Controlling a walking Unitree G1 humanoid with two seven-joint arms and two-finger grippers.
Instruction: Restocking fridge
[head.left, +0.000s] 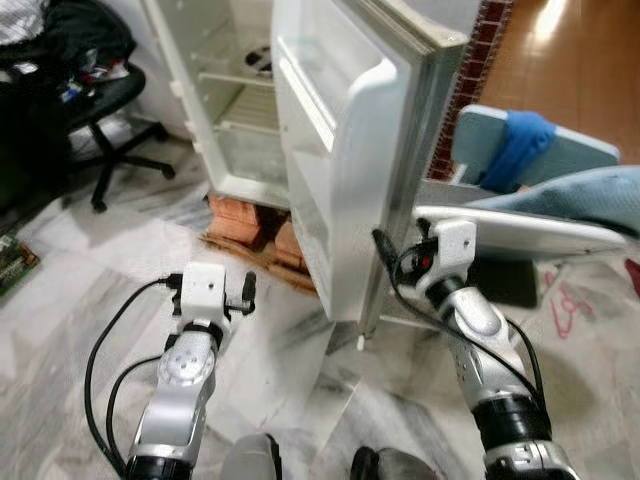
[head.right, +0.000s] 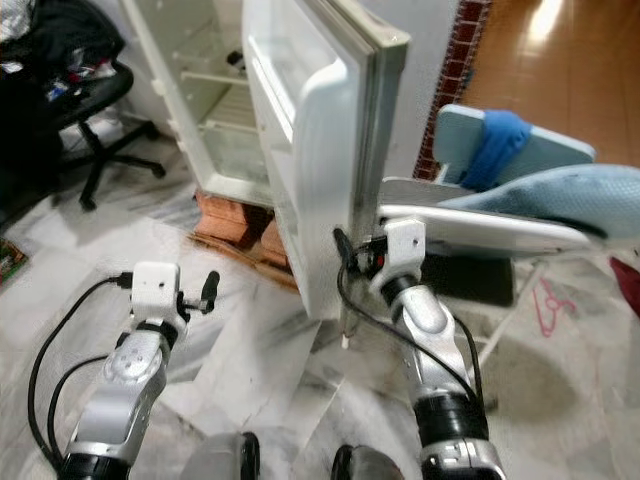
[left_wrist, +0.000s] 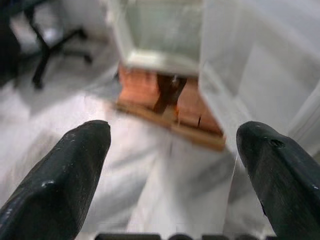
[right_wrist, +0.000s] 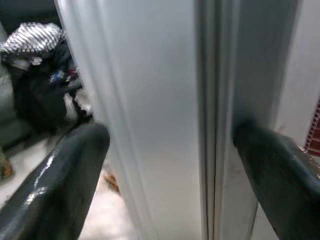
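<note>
The white fridge (head.left: 235, 110) stands open on bricks (head.left: 245, 220), its shelves bare but for one dark object. Its door (head.left: 340, 150) swings out toward me, empty door racks facing left. My right gripper (right_wrist: 170, 132) is open at the door's free edge (head.left: 385, 250), one finger on each side of the edge and gasket. Whether the fingers touch the door I cannot tell. My left gripper (left_wrist: 172, 132) is open and empty, held low over the marble floor, pointing at the bricks under the fridge.
A black office chair (head.left: 105, 100) piled with dark clothes stands at the left. A white board (head.left: 520, 235) with blue cloth on it sits close on the right, a pale blue chair (head.left: 530, 150) behind it. Marble floor (head.left: 90, 260) lies open in front of the fridge.
</note>
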